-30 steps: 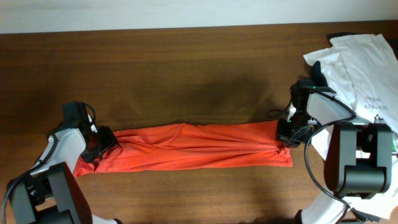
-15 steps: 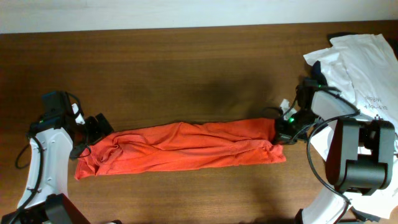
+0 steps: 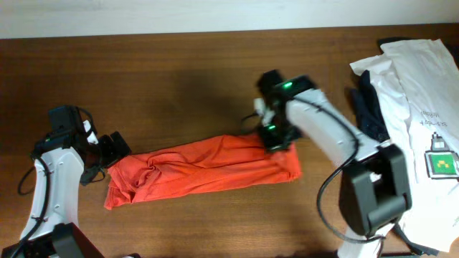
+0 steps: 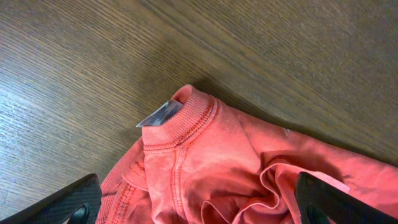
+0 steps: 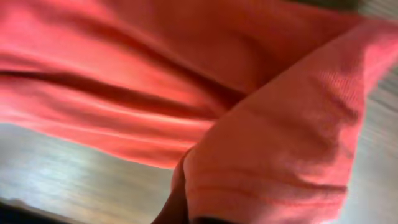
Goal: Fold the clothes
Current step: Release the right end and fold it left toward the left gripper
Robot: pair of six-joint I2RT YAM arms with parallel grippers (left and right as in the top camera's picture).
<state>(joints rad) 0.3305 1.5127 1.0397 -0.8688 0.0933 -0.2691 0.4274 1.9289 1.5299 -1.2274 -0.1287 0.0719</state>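
Note:
The red-orange T-shirt [image 3: 193, 168] lies bunched in a long strip across the front of the table. My left gripper [image 3: 113, 149] is open at its left end. In the left wrist view the two fingers [image 4: 199, 211] stand wide apart over the ribbed collar [image 4: 186, 124] and its grey tag [image 4: 160, 114], holding nothing. My right gripper [image 3: 276, 136] is shut on the shirt's right end and holds it folded over toward the middle. In the right wrist view the red cloth [image 5: 280, 143] fills the frame and hides the jaws. The white lettering is hidden.
A white shirt [image 3: 419, 86] with a small green-yellow patch [image 3: 438, 163] lies at the right edge, with a dark navy garment [image 3: 367, 107] tucked under its left side. Bare brown wooden table [image 3: 179, 79] lies behind the shirt.
My right gripper has carried the shirt's right end leftward, from the right side to near the middle. My left gripper let go of the left end earlier and stays open beside it.

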